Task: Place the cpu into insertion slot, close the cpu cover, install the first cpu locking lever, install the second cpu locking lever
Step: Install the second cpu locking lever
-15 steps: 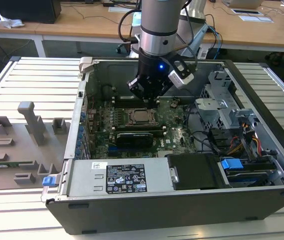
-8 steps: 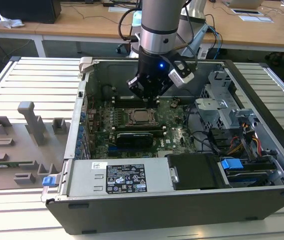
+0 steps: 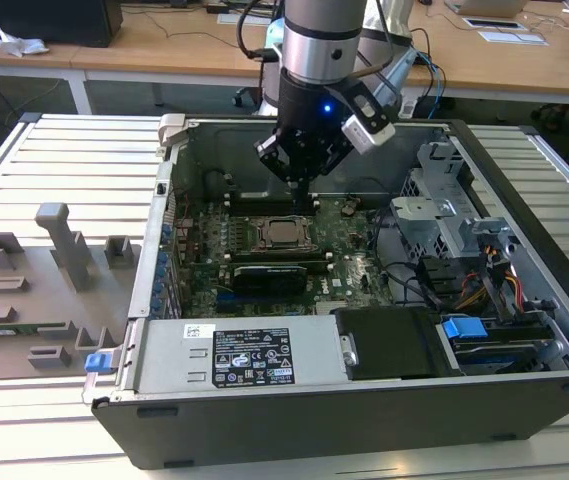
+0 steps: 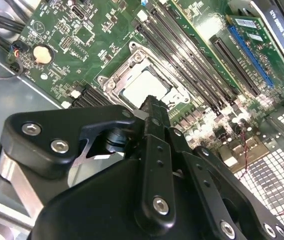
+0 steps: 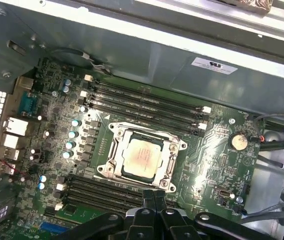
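Note:
The cpu [image 5: 142,157] lies flat in the insertion slot [image 5: 113,152] on the green motherboard, its pale metal top facing up; it shows too in the second wrist view [image 4: 144,87] and in the exterior view [image 3: 282,232]. A metal cover frame lies down around the chip's edges. My gripper [image 3: 304,197] hangs just above the board beside the socket's edge, fingers pressed together with nothing between them. In both wrist views the black fingertips [image 5: 154,194] [image 4: 154,107] sit close to the socket rim, apart from the chip.
The open computer case [image 3: 174,200] rests on a slatted metal table. A labelled power supply [image 3: 249,355] fills the front, a drive cage [image 3: 444,215] and cables [image 3: 484,285] the exterior view's right. Long memory slots [image 5: 142,102] flank the socket. Grey fixtures [image 3: 64,250] stand outside the case.

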Robot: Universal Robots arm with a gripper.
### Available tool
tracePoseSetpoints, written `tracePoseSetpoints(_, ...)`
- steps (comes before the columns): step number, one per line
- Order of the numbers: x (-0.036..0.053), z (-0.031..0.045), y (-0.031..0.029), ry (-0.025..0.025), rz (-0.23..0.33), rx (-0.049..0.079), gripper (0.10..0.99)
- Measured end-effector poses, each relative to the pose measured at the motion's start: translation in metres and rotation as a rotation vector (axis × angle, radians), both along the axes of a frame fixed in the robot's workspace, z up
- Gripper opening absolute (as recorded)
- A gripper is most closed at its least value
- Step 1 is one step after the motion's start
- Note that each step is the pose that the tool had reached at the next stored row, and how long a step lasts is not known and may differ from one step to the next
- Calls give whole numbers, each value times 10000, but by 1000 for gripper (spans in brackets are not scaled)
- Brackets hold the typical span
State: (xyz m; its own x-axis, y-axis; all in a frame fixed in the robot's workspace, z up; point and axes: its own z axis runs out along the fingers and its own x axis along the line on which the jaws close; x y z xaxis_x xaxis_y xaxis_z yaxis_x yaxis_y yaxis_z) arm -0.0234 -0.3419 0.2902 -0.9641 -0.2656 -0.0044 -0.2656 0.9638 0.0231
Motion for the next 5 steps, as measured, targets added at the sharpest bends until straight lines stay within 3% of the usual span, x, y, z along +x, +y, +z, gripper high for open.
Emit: tracePoseSetpoints(5, 0, 4, 0, 2, 0, -3, 106)
